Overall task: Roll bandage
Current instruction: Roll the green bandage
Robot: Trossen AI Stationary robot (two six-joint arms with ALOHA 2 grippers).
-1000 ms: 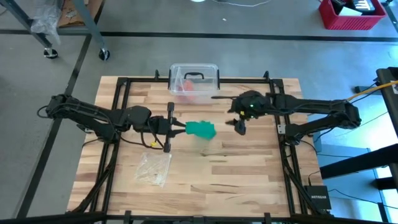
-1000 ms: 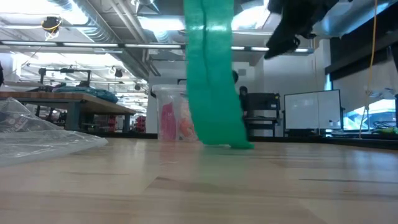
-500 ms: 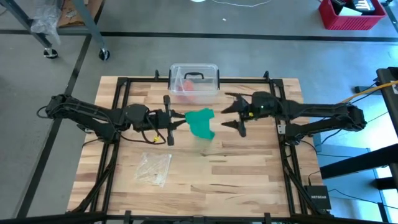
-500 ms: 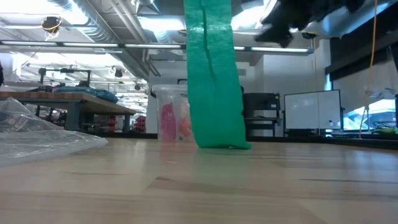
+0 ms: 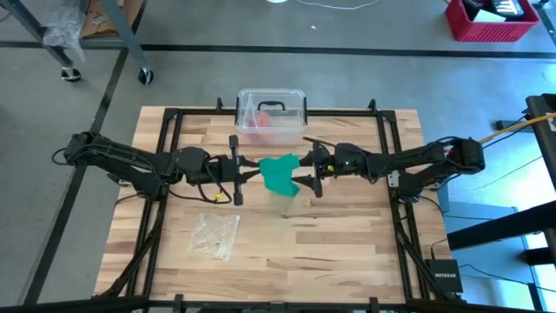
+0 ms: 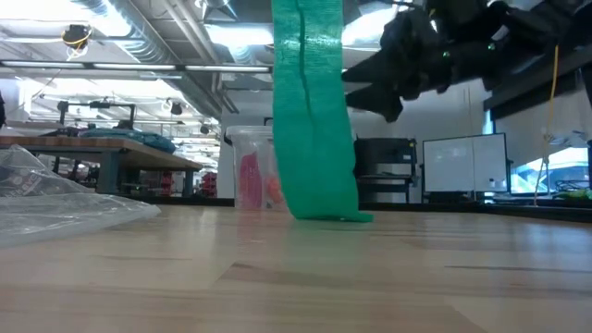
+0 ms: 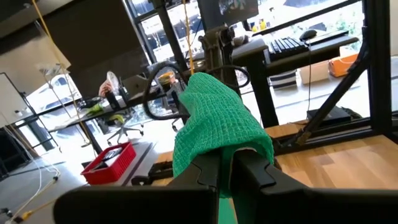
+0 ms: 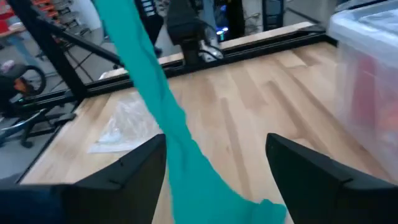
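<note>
My left tool (image 5: pixel 252 173) pinches top end of green bandage (image 6: pixel 314 120). Bandage hangs vertical, long axis upright, lower end resting on tabletop (image 5: pixel 347 235) near centre. My right tool (image 5: pixel 306 164), fingers spread, just beside bandage.

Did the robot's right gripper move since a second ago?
Yes. In the high view the open right gripper slid left, away from the table's right rail, up to the hanging bandage.
</note>
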